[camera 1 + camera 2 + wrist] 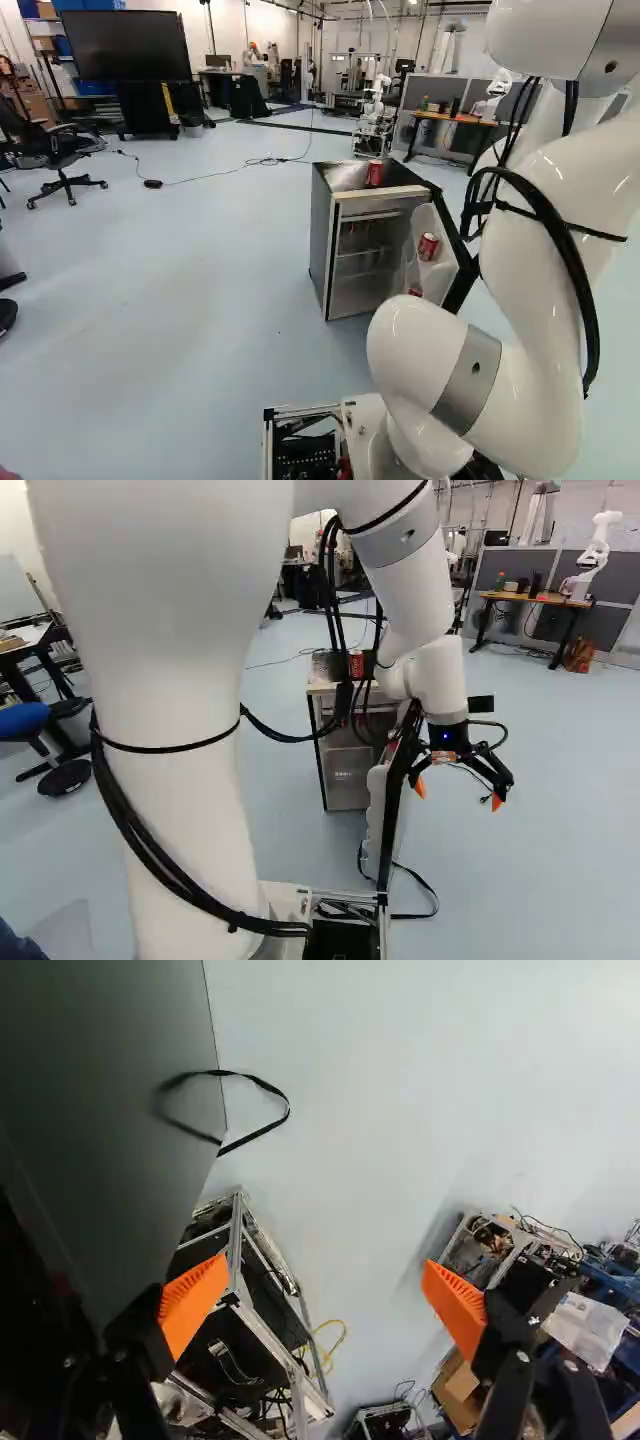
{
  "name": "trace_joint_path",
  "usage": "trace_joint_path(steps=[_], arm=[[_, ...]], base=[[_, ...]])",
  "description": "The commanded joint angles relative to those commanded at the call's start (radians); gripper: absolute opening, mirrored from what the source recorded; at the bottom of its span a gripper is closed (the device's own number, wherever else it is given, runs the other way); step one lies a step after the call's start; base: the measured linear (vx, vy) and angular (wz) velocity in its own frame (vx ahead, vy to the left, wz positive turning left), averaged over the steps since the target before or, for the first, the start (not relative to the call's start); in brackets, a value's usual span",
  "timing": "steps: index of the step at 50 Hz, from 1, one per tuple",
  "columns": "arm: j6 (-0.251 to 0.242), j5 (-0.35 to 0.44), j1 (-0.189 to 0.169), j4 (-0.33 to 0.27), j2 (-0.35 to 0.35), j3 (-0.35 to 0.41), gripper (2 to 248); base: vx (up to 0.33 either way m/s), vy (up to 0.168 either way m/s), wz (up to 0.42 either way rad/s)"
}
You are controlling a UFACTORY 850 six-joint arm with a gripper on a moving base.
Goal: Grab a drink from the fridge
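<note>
One red can point(375, 173), long axis upright, atop fridge point(320, 235)

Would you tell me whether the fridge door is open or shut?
Open: the door stands swung out from the fridge, showing the shelves inside and a red can in the door.

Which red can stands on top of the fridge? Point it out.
The upright red can on top of the mini fridge; the other clearly visible can sits lower, in the open door.

Open fridge point(322, 235), red can point(375, 173) on top, another can point(428, 246) in door
</note>
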Motion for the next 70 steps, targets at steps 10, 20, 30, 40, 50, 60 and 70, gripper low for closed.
trace_joint_path(steps=[10,20,30,40,50,60,70], arm=[[0.0,0.03,0.025,-0.012,0.005,0.007,247],[0.0,0.048,0.026,-0.018,0.0,-0.012,247],[0.0,0.049,0.019,-0.018,0.006,-0.024,247],[0.0,0.063,0.03,-0.03,0.013,-0.018,247],[0.0,0.095,0.057,-0.054,0.042,0.018,247],[0.0,0.138,0.087,-0.072,0.076,0.059,247],[0.0,0.19,0.121,-0.079,0.107,0.096,247]], base=[[0.0,0.0,0.0],[0.0,0.0,0.0],[0.0,0.0,0.0],[0.0,0.0,0.0],[0.0,0.0,0.0],[0.0,0.0,0.0],[0.0,0.0,0.0]])
